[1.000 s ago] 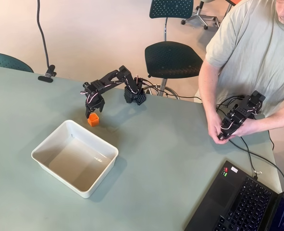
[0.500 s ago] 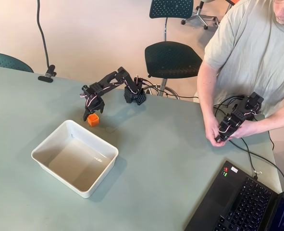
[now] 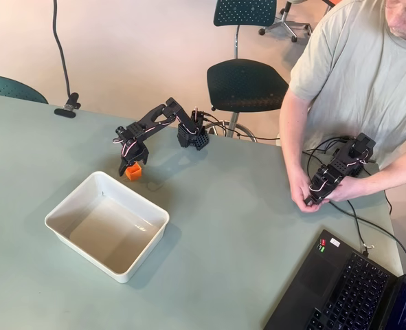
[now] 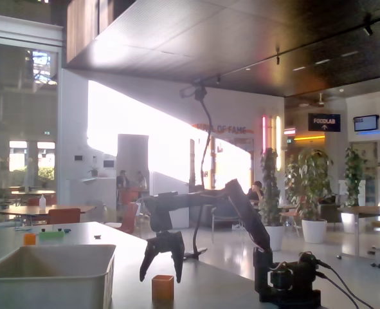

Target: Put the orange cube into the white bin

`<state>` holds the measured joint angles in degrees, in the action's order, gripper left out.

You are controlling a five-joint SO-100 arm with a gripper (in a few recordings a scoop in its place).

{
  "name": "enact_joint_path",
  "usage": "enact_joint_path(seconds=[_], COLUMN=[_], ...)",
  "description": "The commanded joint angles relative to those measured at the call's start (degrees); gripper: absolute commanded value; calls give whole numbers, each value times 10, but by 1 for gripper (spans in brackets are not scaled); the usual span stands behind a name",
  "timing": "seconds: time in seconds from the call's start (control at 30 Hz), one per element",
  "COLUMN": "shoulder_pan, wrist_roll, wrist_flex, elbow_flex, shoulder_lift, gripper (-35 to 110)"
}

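Observation:
The orange cube [image 3: 134, 172] [image 4: 162, 288] sits on the grey-green table just past the far corner of the white bin [image 3: 132, 196] [image 4: 48, 278]. My black gripper [image 3: 130, 165] [image 4: 161, 278] hangs right over the cube. In the fixed view its fingers are open wider than the cube, one tip on each side at about the height of the cube's top face. Nothing is held. The bin has nothing in it in the overhead view.
My arm's base [image 3: 193, 135] [image 4: 286, 287] stands at the table's far edge. A laptop [image 3: 347, 289] lies at the near right corner, and a person [image 3: 367, 75] stands at the right. A clamp [image 3: 66, 109] with a cable sits far left; chairs [image 3: 247, 82] stand behind.
The gripper has shifted a little left and lower and now covers part of the cube in the overhead view. The cube and the bin have not moved.

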<state>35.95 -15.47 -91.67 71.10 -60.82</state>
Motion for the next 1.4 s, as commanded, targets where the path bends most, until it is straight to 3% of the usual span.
enact_joint_path(seconds=[0.0, 0.93, 1.2, 1.37], shoulder_pan=[4, 33, 31, 28], wrist_roll=[1, 6, 6, 6], wrist_flex=[4, 36, 37, 45], elbow_flex=[-10, -12, -19, -18], shoulder_lift=[-2, 34, 26, 33], gripper=[61, 60, 36, 32])
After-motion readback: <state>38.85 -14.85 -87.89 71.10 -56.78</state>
